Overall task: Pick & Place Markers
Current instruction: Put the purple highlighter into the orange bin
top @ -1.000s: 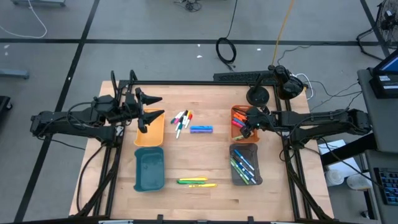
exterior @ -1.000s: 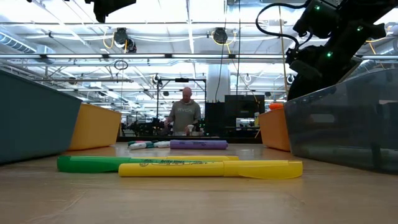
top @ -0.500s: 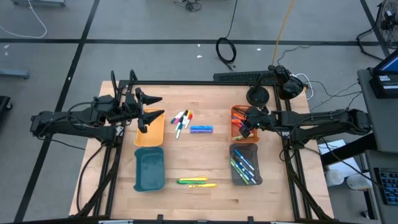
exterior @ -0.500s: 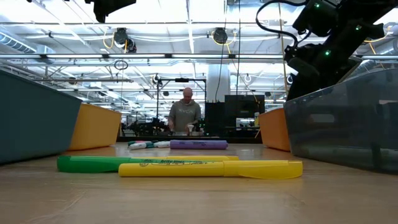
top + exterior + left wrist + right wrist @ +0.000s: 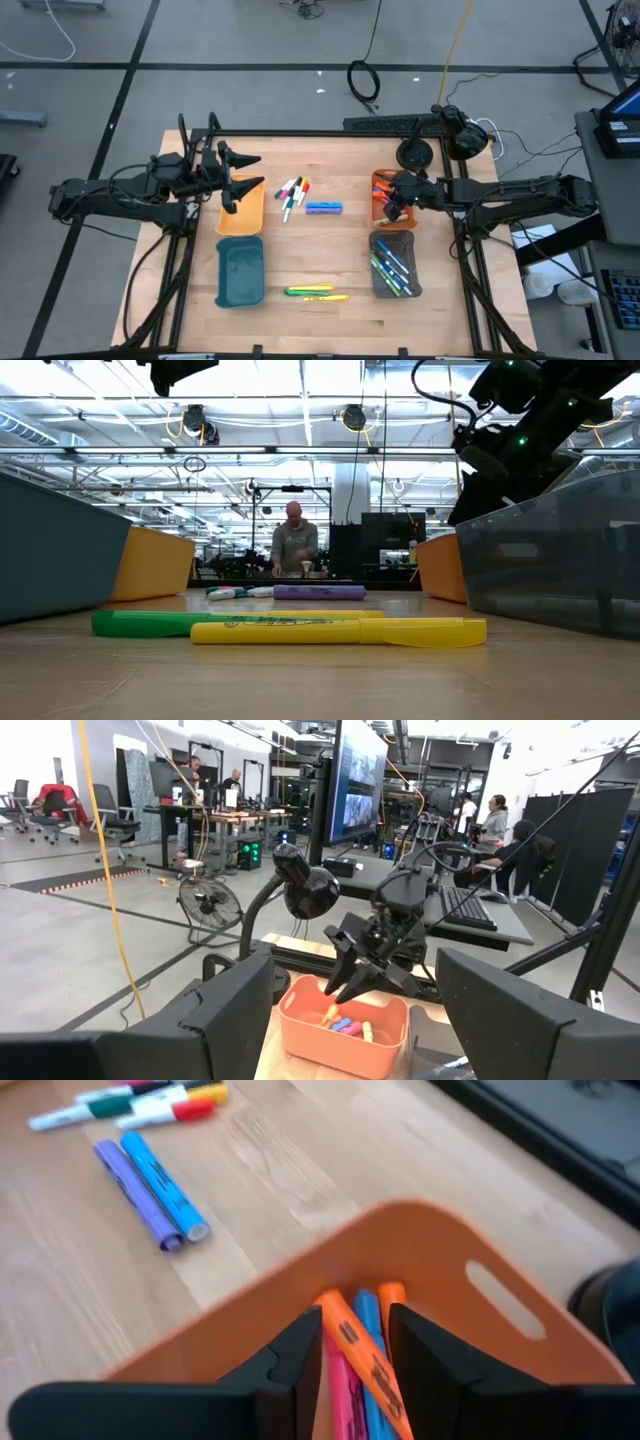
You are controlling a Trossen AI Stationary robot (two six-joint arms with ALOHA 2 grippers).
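Release step at the orange tray (image 5: 392, 199) near the right edge of the worktop (image 5: 330, 250). Right gripper (image 5: 397, 204) poised over that tray, fingers (image 5: 290, 1355) parted with an orange highlighter (image 5: 358, 1352) lying between them in the wrist view, apparently resting on the pink and blue pens below rather than pinched; grip or no grip not certain from these frames. Left gripper (image 5: 240, 178) waiting above the yellow tray (image 5: 241, 212) near the left edge, fingers spread wide and holding nothing.

Markers yet to sort: thin white-bodied ones (image 5: 291, 194) in a loose cluster toward the far middle of the worktop, blue and purple highlighters (image 5: 323, 208) side by side just beside them, and green and yellow highlighters (image 5: 315, 292) near the front edge. More pens already in the grey tray (image 5: 394, 264); teal tray (image 5: 240, 271) seemingly bare.

Next move, as a judgement: lift clear of the tray without dragging the orange highlighter out, then travel across to the middle cluster.

High view gives the layout but hides the state of the right fingers. Right wrist view alone shows the highlighter between them. Low view shows the green and yellow pair (image 5: 290, 626) up close and a person (image 5: 294, 544) in the room beyond. Left wrist view shows the right gripper (image 5: 352, 975) from across the worktop, above the tray.
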